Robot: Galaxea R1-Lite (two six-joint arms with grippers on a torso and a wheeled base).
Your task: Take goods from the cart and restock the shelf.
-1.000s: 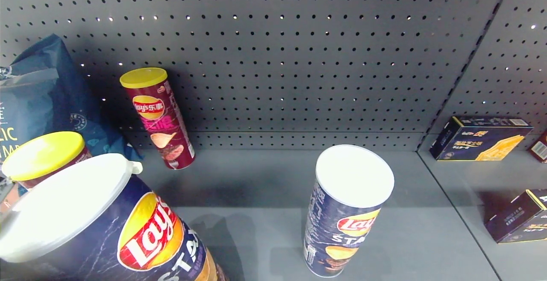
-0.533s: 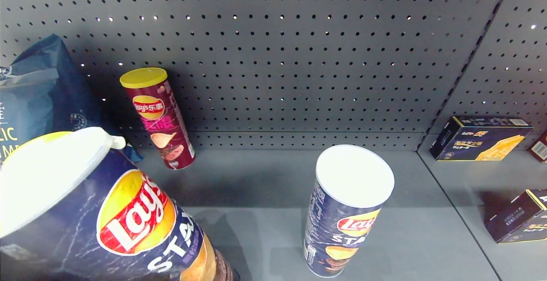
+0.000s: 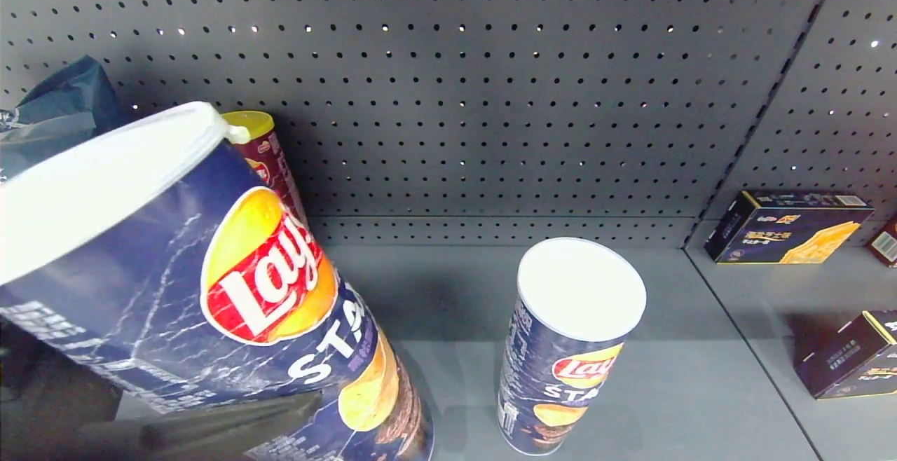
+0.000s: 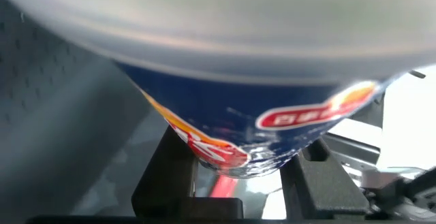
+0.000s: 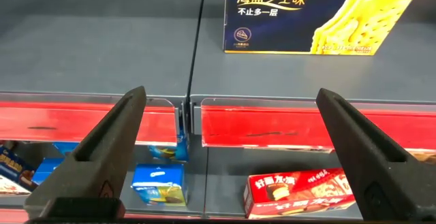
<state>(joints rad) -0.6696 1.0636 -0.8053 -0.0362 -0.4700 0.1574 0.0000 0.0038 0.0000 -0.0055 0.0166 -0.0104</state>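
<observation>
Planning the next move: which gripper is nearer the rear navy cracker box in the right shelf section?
Right. The right gripper is open at the shelf front, facing the rear navy cracker box; the left gripper holds the blue chip can far to its left.

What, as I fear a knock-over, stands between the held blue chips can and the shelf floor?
Nothing visible. The blue chips can tilts beside bare shelf floor; the red chips can stands close behind it, a second blue can to the right.
</observation>
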